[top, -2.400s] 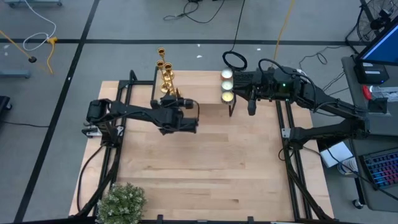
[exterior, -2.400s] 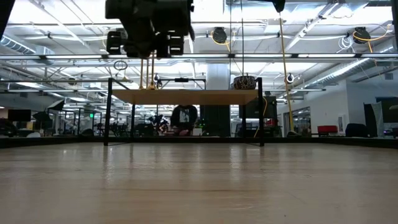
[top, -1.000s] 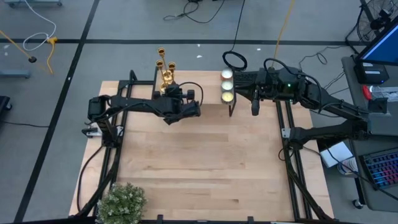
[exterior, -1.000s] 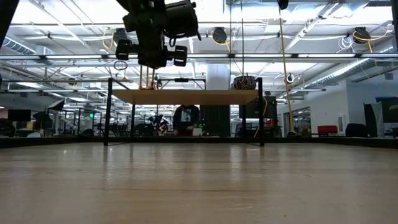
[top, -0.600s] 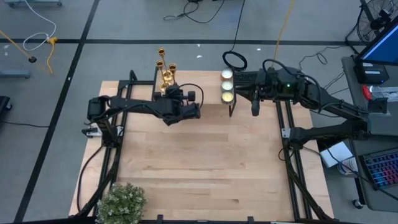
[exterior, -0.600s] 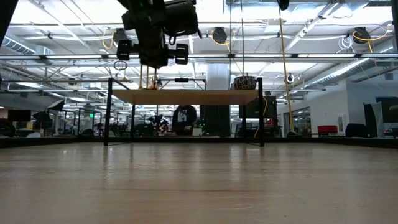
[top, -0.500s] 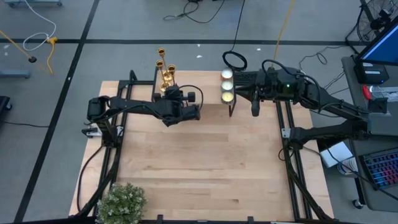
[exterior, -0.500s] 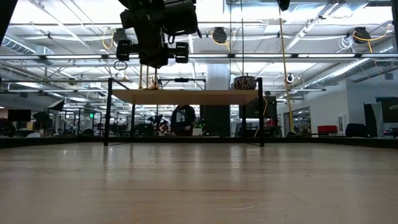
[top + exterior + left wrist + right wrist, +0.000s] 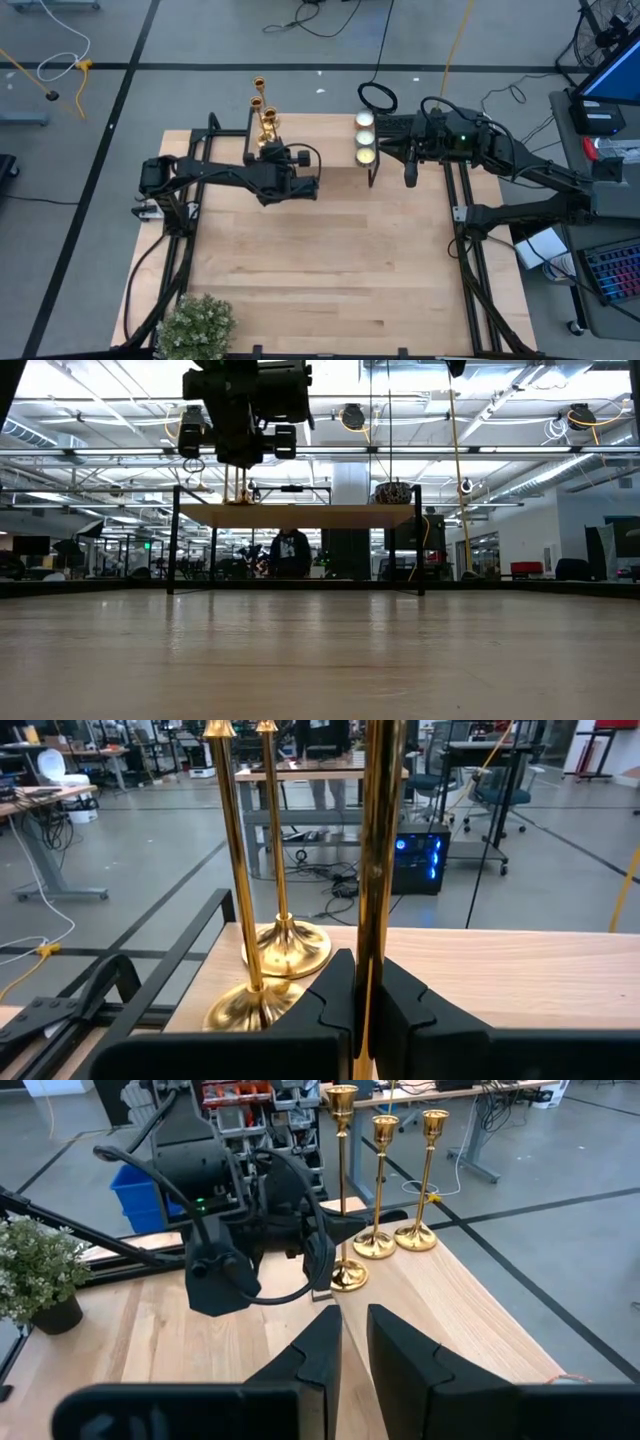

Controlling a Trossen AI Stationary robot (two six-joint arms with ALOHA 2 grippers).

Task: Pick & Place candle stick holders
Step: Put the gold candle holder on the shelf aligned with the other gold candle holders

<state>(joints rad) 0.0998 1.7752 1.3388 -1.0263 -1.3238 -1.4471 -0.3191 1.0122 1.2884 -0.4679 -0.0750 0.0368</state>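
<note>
Three tall gold candle stick holders stand at the table's far edge, left of centre. In the right wrist view they stand in a row. My left gripper is shut on the nearest one, whose round base rests on the raised shelf. The other two stand just beyond, on their bases. My right gripper hovers slightly open and empty at the far right, beside three glowing candles. My left gripper pinches the lower part of the nearest holder's thin stem between its two fingers. The fingers come level from the table's near side and lie across the upright stem. The holder stands upright; the fingers hide its base in the left wrist view.
A potted plant stands at the near left corner. Black frame rails run along both sides of the table. The wide middle of the wooden tabletop is bare. A person stands in the room beyond.
My left gripper has shifted a little toward the table's left edge and rolled back to level, staying at the nearest candle stick holder. The holders have stayed upright in place.
</note>
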